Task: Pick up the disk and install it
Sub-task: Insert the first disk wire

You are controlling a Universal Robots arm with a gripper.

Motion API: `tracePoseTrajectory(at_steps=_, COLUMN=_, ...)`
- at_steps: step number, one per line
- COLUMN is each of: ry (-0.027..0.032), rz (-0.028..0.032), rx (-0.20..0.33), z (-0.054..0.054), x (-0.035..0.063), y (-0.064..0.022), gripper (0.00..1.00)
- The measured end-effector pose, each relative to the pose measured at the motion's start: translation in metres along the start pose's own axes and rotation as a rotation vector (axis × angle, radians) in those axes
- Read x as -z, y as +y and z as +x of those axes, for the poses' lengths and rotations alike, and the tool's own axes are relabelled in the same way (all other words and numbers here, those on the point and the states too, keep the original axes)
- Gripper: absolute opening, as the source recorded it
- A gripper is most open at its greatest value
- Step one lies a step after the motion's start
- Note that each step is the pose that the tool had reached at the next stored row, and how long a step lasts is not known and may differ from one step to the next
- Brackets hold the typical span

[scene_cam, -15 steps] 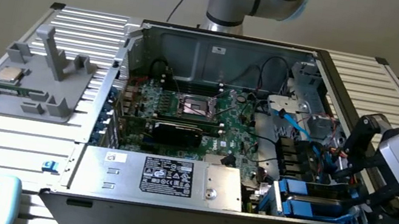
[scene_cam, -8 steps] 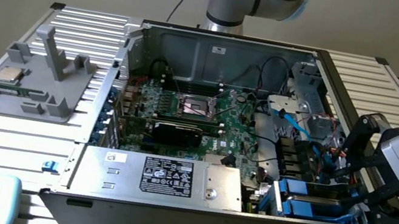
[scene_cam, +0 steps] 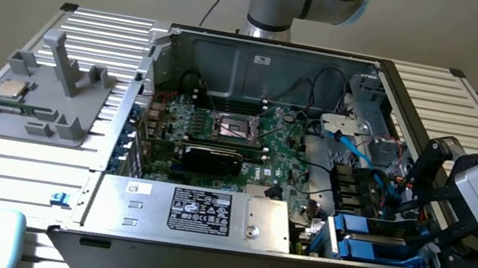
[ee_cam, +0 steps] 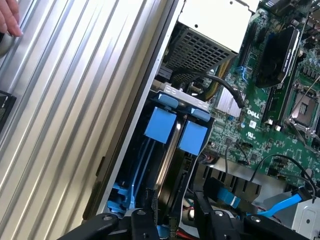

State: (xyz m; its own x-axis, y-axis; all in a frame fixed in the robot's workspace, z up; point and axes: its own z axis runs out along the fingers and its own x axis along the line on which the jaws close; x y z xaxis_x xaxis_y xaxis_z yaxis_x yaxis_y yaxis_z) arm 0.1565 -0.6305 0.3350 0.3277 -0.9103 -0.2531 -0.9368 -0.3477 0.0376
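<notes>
Jaws clasping the disk (ee_cam: 169, 162), grey metal, blue carrier frame, standing edge-on

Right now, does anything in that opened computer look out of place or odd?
Mildly: the motherboard's CPU socket looks empty, while a CPU chip lies outside on the grey holder at the exterior view's left. Nothing looks spilled or broken.

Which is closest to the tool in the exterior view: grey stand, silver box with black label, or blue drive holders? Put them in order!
From the tool:
1. Blue drive holders, right beside it.
2. Silver box with black label, case front.
3. Grey stand, far exterior view's left.
</notes>
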Motion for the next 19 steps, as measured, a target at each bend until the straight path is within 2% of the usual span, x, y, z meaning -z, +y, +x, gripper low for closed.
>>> tracePoseTrajectory(at_steps=8, ry=-0.0032, rz=-0.0007, rx=0.007, z=0.0004, x=-0.0008, y=-0.0008, gripper=0.40)
tracePoseTrajectory(at_steps=9, ry=-0.0034, rz=-0.0008, rx=0.007, z=0.0005, x=-0.0008, y=-0.0009, gripper=0.27)
tracePoseTrajectory(at_steps=10, ry=-0.0034, rz=-0.0009, rx=0.007, z=0.0005, x=-0.0007, y=-0.0011, gripper=0.27)
tracePoseTrajectory(at_steps=12, ry=-0.0036, rz=-0.0009, rx=0.008, z=0.0005, x=-0.0007, y=-0.0011, gripper=0.16)
tracePoseTrajectory(at_steps=18, ry=-0.0035, rz=-0.0011, rx=0.008, z=0.0002, x=0.0006, y=-0.0011, gripper=0.16)
tracePoseTrajectory(at_steps=19, ry=-0.0019, rz=-0.0016, rx=0.007, z=-0.0007, x=0.0025, y=-0.0011, gripper=0.16)
